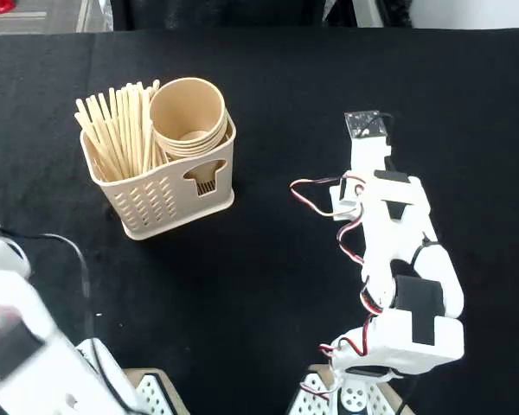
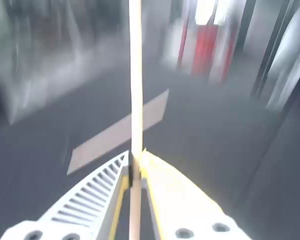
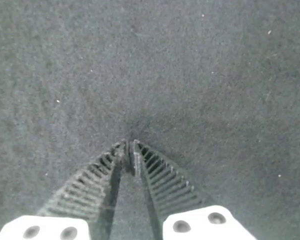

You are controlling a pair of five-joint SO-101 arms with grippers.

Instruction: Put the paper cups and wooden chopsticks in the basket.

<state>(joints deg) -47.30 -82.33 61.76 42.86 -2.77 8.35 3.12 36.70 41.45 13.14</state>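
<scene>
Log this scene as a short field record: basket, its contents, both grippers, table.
basket: beige slotted plastic basket, upright on the black cloth-covered table
contents: bundle of pale wooden chopsticks beside a nested stack of tan paper cups
left gripper: shut on a single wooden chopstick that runs out past its tips
right gripper: shut, empty, over bare cloth
pending: held chopstick not yet in basket

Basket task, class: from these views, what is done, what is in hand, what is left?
Done: stacked paper cups and a bundle of wooden chopsticks stand in the basket. In hand: the left gripper is shut on one chopstick. Left: getting that chopstick into the basket. The right gripper is shut on nothing over the table.
</scene>
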